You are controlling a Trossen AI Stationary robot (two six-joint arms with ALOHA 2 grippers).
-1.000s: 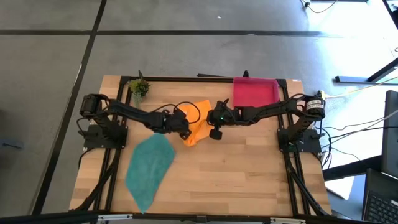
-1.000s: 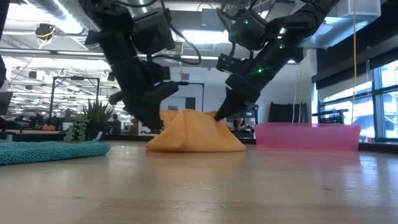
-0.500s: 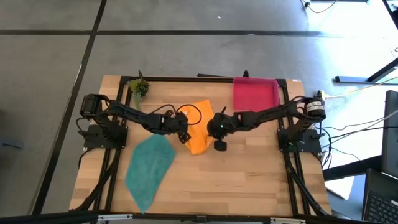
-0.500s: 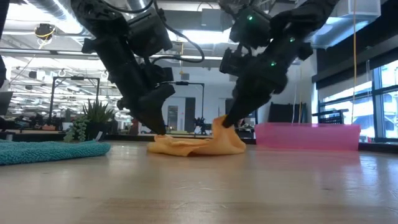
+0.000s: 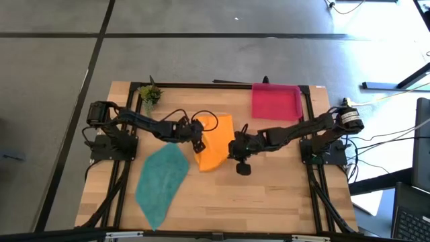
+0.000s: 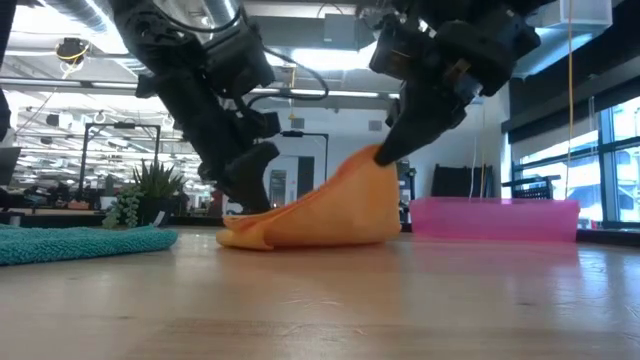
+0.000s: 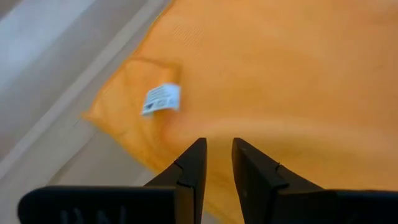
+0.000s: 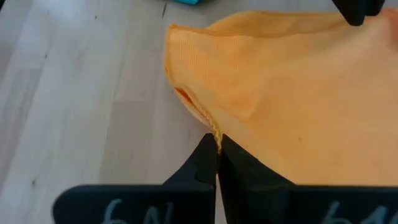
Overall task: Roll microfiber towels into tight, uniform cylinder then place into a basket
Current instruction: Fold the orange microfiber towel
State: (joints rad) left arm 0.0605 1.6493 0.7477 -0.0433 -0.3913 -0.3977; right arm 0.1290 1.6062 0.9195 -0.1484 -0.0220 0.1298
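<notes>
Currently spreading: right claw [image 8: 217, 151] pinches the orange towel's [image 5: 213, 140] edge, lifted; left claw [image 7: 217, 163], slightly parted, rests on it. Next: lay flat on the worktop [image 5: 269, 195], then roll.

Grey floor [image 5: 60, 60]; bright windows [image 6: 610, 165], apparently open-plan office

Orange towel [image 5: 213, 140] (edge lifted), teal towel [image 5: 161, 180] flat
</notes>
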